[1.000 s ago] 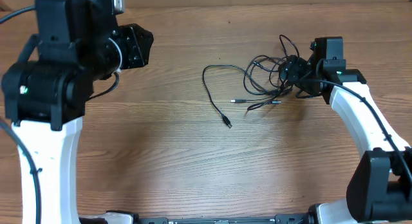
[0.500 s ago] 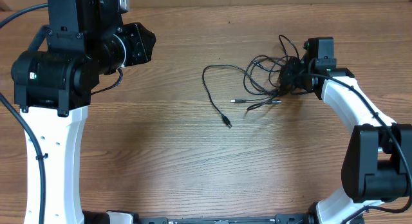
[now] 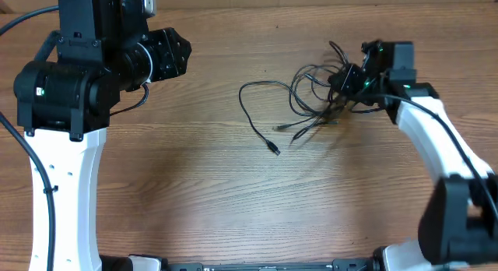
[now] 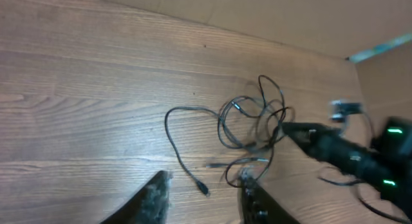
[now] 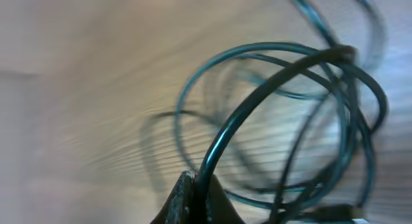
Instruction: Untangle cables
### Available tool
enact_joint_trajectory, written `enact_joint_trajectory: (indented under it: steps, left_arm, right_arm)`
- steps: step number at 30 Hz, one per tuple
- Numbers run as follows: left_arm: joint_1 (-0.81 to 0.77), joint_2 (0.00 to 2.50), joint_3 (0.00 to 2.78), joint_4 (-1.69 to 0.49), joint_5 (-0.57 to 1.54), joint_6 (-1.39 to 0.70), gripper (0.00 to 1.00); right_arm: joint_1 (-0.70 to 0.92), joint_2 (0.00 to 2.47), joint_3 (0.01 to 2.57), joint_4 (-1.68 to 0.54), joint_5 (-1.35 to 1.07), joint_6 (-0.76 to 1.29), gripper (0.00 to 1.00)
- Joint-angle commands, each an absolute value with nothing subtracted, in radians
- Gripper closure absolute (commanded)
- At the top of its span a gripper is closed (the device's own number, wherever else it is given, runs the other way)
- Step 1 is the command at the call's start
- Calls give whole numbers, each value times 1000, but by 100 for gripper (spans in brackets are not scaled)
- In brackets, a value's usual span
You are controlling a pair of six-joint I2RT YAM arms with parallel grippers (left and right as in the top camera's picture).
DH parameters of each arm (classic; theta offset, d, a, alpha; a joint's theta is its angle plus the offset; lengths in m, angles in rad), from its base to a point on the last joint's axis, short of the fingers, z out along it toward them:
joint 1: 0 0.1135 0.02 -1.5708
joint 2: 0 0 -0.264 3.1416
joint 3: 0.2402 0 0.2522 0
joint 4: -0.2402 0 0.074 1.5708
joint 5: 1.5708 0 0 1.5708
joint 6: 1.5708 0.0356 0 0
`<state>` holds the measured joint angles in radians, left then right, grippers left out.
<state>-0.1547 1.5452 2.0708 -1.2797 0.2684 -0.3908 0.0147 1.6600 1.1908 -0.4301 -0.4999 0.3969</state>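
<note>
The cables [image 3: 311, 92] lie as a black tangle right of the table's middle. One strand loops left and ends in a plug [image 3: 274, 149]. My right gripper [image 3: 342, 78] is at the tangle's right side, shut on one cable loop. In the right wrist view that cable [image 5: 277, 76] rises from between the pinched fingertips of the right gripper [image 5: 196, 198]. My left gripper [image 3: 182, 57] hangs far to the left, away from the tangle. In the left wrist view the left gripper [image 4: 205, 208] is open with nothing in it, and the cables [image 4: 248, 121] lie ahead of it.
The wooden table [image 3: 194, 185] carries only the cables. A cardboard wall [image 4: 290, 18] runs along the far edge. The left arm's large black body [image 3: 78, 76] stands over the table's left part, and the white right arm [image 3: 436, 139] reaches in from the right.
My right gripper has shut on a loop of the cables and tugged the tangle, which shifted slightly. The left arm swung a little to the right early on, then held still.
</note>
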Motion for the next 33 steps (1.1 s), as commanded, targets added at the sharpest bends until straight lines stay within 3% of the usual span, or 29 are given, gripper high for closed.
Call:
enact_joint_trajectory:
  steps: [1,2,6,11,25,33]
  left_arm:
    - [-159,1564,2078,-1285,263,-389,67]
    - [-161,1567,2077,-1289,264,-389,65]
    - [-185,1610,2075,-1300,369,-389,41]
    - [-213,1665,2075,-1258,517,-388,23]
    - [-390,1868,2075,-1169,514,-336,11]
    - [-415,1989,2075,-1140,517,-338,5]
  right_arm:
    - [17,1522,1236,-421,-711,337,96]
    - [17,1503,1236,-424,-732,331,96]
    - [18,1427,1236,-434,-864,331,96]
    - [23,1404,1236,-435,-1016,331,96]
    - [30,1404,1236,-422,-1208,287,96]
    - [30,1404,1236,-344,-1311,333,96]
